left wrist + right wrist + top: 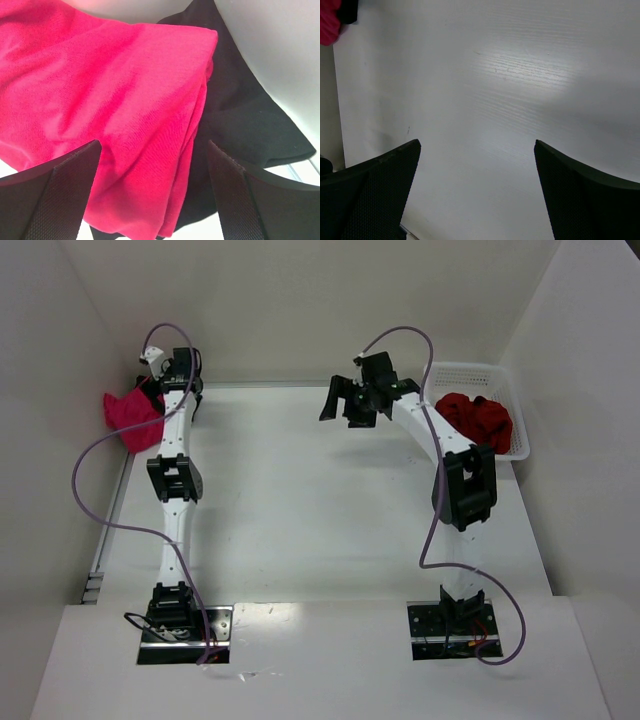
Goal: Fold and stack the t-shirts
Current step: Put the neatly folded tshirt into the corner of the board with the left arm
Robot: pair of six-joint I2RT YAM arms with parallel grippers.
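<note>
Plainly spread: left end effector over crimson-pink t-shirt atop black t-shirt; right end effector likewise, over table.

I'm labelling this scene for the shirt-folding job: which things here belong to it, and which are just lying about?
Job:
pink t-shirt
black t-shirt beneath it
dark red t-shirt heap

Lying about:
white basket holding the red heap
table

walls: plain white | table: white, wood-grained | light: glare patch
</note>
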